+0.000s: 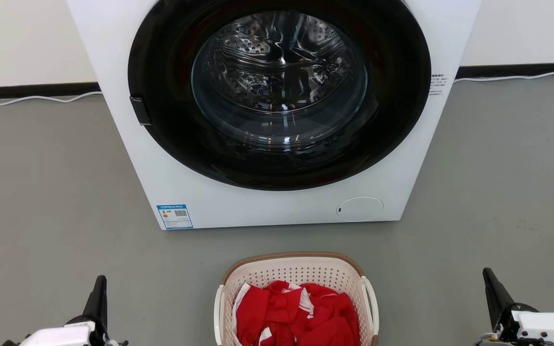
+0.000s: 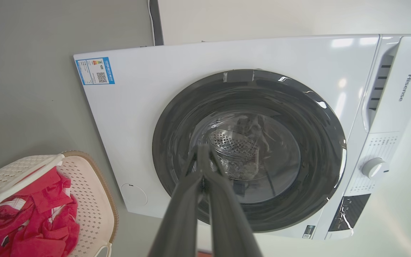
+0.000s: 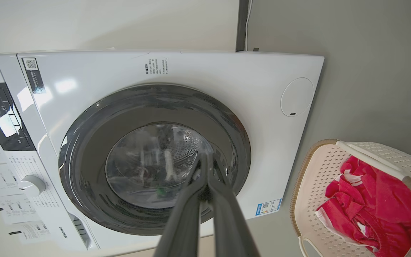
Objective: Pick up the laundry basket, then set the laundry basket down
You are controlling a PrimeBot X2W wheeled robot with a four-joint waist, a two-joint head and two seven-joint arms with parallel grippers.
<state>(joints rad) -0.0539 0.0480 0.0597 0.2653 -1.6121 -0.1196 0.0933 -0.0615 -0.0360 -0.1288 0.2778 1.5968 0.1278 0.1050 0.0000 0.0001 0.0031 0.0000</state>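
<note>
1. Grey floor before the washing machine held the laundry basket, red clothing inside, centred between our arms.
2. Its long axis seemed to run along the machine's front, though its near end was cropped.
3. Our left gripper and right gripper sat about equally wide of it, fingers pressed together, empty, pointing forward.

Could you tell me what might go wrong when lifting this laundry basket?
The left gripper and right gripper are shut and wide of the laundry basket; reaching in unopened could shove it instead of catching its white loop handles. An uneven lift might spill the red clothes. The washing machine stands just beyond; a forward swing may hit it.
</note>
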